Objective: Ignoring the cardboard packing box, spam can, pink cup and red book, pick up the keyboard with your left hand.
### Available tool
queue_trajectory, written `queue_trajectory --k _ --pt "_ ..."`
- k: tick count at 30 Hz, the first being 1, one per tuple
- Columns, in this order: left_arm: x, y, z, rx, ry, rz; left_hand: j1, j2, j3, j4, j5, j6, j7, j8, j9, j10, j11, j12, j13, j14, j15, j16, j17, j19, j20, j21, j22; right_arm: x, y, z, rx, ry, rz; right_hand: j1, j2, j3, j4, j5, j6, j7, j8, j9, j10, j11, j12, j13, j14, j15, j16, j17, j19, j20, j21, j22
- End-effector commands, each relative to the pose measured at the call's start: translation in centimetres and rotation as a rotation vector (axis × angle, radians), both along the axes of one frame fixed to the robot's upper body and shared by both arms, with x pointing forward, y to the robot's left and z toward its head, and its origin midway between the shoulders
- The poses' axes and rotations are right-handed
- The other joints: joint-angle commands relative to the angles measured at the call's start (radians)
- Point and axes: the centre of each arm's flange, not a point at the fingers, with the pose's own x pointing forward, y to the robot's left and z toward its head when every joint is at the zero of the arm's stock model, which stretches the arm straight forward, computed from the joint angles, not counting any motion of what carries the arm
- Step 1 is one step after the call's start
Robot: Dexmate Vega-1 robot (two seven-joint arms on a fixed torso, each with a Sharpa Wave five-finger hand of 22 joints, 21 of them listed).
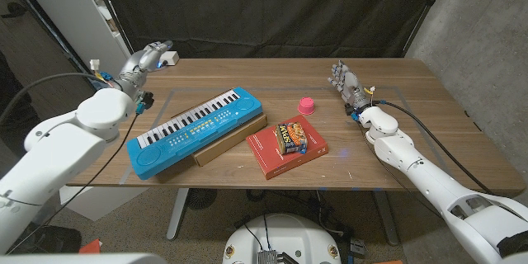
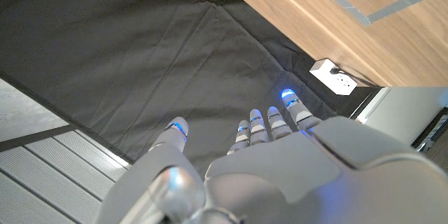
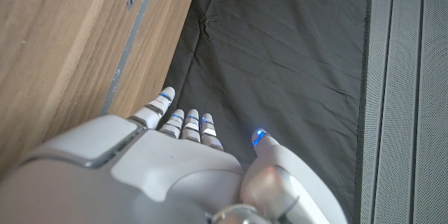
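Observation:
A blue toy keyboard (image 1: 198,129) with white and black keys lies slantwise on the table, propped on a flat cardboard box (image 1: 230,140). My left hand (image 1: 145,59) hovers at the table's far left corner, well behind the keyboard, fingers extended and holding nothing. In the left wrist view the same hand (image 2: 280,161) points its fingers at the black curtain. My right hand (image 1: 346,79) is raised at the far right of the table, fingers apart and empty; the right wrist view also shows it (image 3: 182,161) beside the table's edge.
A red book (image 1: 285,152) lies right of the keyboard with a spam can (image 1: 293,138) on it. A small pink cup (image 1: 306,105) stands upside down behind them. A white power strip (image 1: 169,56) sits at the far left corner. The black curtain (image 1: 272,8) hangs behind the wooden table (image 1: 412,124).

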Motion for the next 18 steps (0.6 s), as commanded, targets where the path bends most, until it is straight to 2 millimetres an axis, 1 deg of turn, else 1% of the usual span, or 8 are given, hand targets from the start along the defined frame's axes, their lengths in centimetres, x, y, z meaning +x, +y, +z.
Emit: queue_trajectory --k 1,6,9,10,13,15,16,18 --pt "-0.3 0.9 0.5 -0.020 0.089 -0.027 0.028 -0.015 0.001 -0.026 -0.010 0.010 0.005 0.005 0.004 0.014 0.007 0.004 0.002 0.012 0.004 -0.002 0.001 0.008 0.001 -0.004 -0.001 0.1 0.2 -0.1 -0.002 0.005 0.000 0.004 0.039 0.003 -0.007 0.005 0.010 0.003 0.000 0.006 0.005 0.007 -0.001 0.002 0.004 0.004 0.001 0.004 0.010 -0.024 0.003 0.004" --pt "-0.6 1.0 0.8 -0.007 0.120 -0.006 0.049 -0.040 -0.005 -0.055 -0.017 0.027 0.015 0.007 0.004 0.035 0.016 0.007 0.002 0.038 0.012 0.001 0.002 0.037 0.017 -0.003 -0.001 0.1 0.2 -0.1 -0.005 0.006 -0.002 0.004 0.038 0.003 -0.007 0.005 0.010 0.004 -0.001 0.006 0.005 0.008 -0.002 0.002 0.005 0.004 0.000 0.004 0.010 -0.024 0.002 0.004" --pt "-0.7 1.2 1.0 0.003 0.143 0.012 0.055 -0.046 -0.006 -0.063 -0.018 0.029 0.021 0.006 0.004 0.038 0.021 0.006 0.003 0.042 0.016 0.000 0.002 0.046 0.023 -0.002 -0.001 0.1 0.2 -0.1 -0.005 0.006 -0.003 0.005 0.038 0.003 -0.007 0.006 0.010 0.004 -0.001 0.006 0.006 0.009 -0.001 0.002 0.005 0.004 0.000 0.004 0.010 -0.024 0.002 0.004" --pt "-0.8 1.3 1.0 0.007 0.153 0.018 0.058 -0.048 -0.007 -0.066 -0.019 0.030 0.025 0.006 0.004 0.039 0.029 0.006 0.003 0.043 0.018 0.000 0.002 0.049 0.026 -0.003 -0.001 0.1 0.2 -0.1 -0.006 0.007 -0.003 0.005 0.038 0.003 -0.007 0.006 0.010 0.004 -0.001 0.006 0.006 0.008 -0.002 0.002 0.005 0.004 0.000 0.004 0.010 -0.023 0.002 0.004" --pt "-1.0 1.5 1.1 0.016 0.174 0.038 0.064 -0.055 -0.008 -0.075 -0.021 0.034 0.037 0.005 0.005 0.044 0.036 0.005 0.003 0.052 0.024 0.000 0.002 0.057 0.035 -0.003 0.000 0.1 0.3 -0.2 -0.005 0.009 -0.002 0.005 0.038 0.003 -0.007 0.006 0.010 0.004 -0.001 0.006 0.006 0.009 -0.001 0.002 0.005 0.004 0.000 0.004 0.010 -0.024 0.002 0.004" --pt "-1.2 1.6 1.1 0.015 0.164 0.053 0.076 -0.064 -0.011 -0.089 -0.022 0.052 0.041 0.008 0.005 0.068 0.038 0.010 0.003 0.067 0.029 0.002 0.002 0.078 0.049 -0.002 0.000 0.2 0.4 -0.2 -0.008 0.008 -0.001 0.005 0.038 0.003 -0.008 0.006 0.010 0.004 -0.001 0.006 0.006 0.008 -0.001 0.002 0.005 0.004 0.000 0.004 0.010 -0.024 0.002 0.004" --pt "-1.3 1.6 1.1 0.019 0.164 0.061 0.088 -0.069 -0.012 -0.103 -0.024 0.074 0.043 0.010 0.005 0.094 0.039 0.015 0.004 0.099 0.030 0.008 0.002 0.098 0.057 -0.002 0.000 0.2 0.4 -0.1 -0.008 0.007 0.000 0.005 0.038 0.003 -0.008 0.006 0.010 0.005 -0.002 0.006 0.006 0.009 -0.002 0.002 0.005 0.004 0.000 0.004 0.010 -0.023 0.002 0.004" --pt "-1.4 1.7 1.2 0.032 0.173 0.072 0.096 -0.071 -0.012 -0.111 -0.024 0.087 0.044 0.011 0.004 0.110 0.045 0.018 0.004 0.112 0.034 0.008 0.002 0.124 0.057 0.003 0.000 0.2 0.5 0.0 -0.013 0.003 0.000 0.005 0.038 0.003 -0.008 0.006 0.010 0.005 -0.002 0.006 0.007 0.008 -0.002 0.002 0.005 0.004 0.000 0.004 0.010 -0.024 0.002 0.004"
